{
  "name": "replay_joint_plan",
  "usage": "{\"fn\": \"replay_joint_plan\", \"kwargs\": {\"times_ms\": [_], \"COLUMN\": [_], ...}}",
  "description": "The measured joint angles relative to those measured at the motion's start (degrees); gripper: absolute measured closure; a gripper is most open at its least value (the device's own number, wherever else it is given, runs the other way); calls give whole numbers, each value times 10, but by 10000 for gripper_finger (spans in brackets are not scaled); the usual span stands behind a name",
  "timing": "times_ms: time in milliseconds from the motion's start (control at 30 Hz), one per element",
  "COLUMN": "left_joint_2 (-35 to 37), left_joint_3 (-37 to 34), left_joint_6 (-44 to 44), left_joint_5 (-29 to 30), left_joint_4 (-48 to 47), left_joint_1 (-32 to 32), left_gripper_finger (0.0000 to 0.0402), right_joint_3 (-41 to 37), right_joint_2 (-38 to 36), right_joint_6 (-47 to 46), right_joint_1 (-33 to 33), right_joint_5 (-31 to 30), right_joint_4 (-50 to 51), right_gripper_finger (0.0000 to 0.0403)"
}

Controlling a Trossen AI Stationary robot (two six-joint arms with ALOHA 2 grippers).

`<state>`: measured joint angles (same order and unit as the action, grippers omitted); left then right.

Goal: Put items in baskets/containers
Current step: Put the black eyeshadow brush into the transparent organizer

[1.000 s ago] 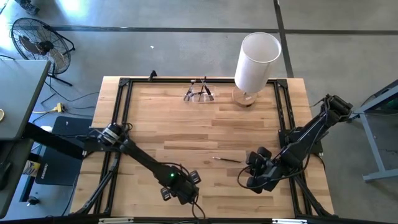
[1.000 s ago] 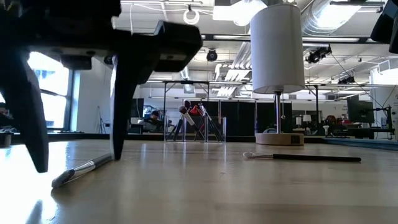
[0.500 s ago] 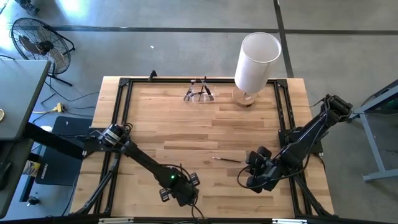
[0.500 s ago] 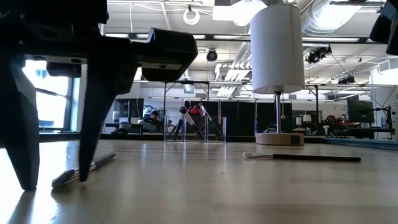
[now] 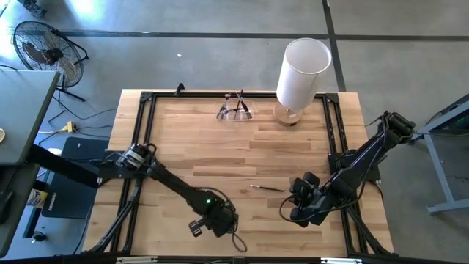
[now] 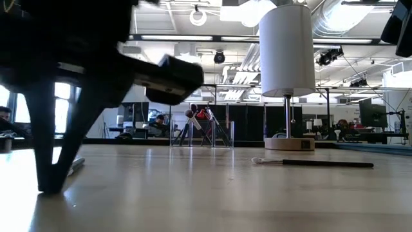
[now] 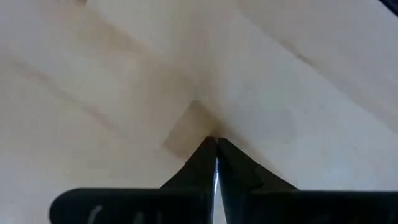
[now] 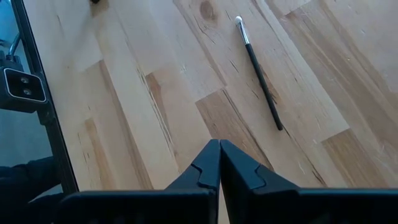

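Pressing down on the wooden table (image 5: 220, 154) at its near edge, the left gripper (image 7: 215, 148) stood with its fingers (image 6: 50, 138) clenched tip to tip; the left wrist view showed only a thin bright sliver between them, and whether a brush was pinched there could not be told. In the low view, a brush with a silvery ferrule (image 6: 76, 165) lay on the wood just beside those fingers, partly hidden by them.

Off to the right, also near the front edge, the right gripper (image 8: 219, 147) hung low over the table with its fingers closed together and nothing between them. A short way ahead of it, toward the table's middle, a dark-handled brush with a pale tip (image 8: 259, 73) lay flat on the boards, apart from both grippers.

At the far edge, the small clear holder (image 5: 234, 111) stood with several brushes leaning out of it at angles. Beside it, toward the far right corner, rose the tall white cylinder (image 5: 301, 72) on its round wooden base. Beyond the table, a floor fan (image 5: 42, 51) stood on the concrete.
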<state>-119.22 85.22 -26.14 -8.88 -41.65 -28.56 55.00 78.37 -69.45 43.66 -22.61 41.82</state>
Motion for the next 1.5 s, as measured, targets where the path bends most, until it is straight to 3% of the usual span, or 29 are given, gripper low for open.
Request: {"fn": "replay_joint_plan", "kwargs": {"times_ms": [367,567,900,1100,1300,1500], "left_joint_2": [24,67,177,196,199,199], "left_joint_3": [-3,-3,-4,-6,-6,-16], "left_joint_6": [75,128,146,143,126,131], "left_joint_5": [23,22,30,-35,-109,-201], "left_joint_4": [-12,40,189,237,315,411], "left_joint_1": [117,200,343,432,510,596], "left_gripper_finger": [400,401,401,401,401,401], "right_joint_3": [0,0,0,-34,-110,-154], "right_joint_2": [0,0,0,0,0,0], "right_joint_6": [-15,-29,-104,-111,-176,-182], "right_joint_1": [0,10,32,7,-34,-96], "right_joint_5": [1,3,-113,-144,-137,-116], "right_joint_4": [-7,-3,43,36,3,-45], "right_gripper_finger": [397,401,401,402,402,399]}}
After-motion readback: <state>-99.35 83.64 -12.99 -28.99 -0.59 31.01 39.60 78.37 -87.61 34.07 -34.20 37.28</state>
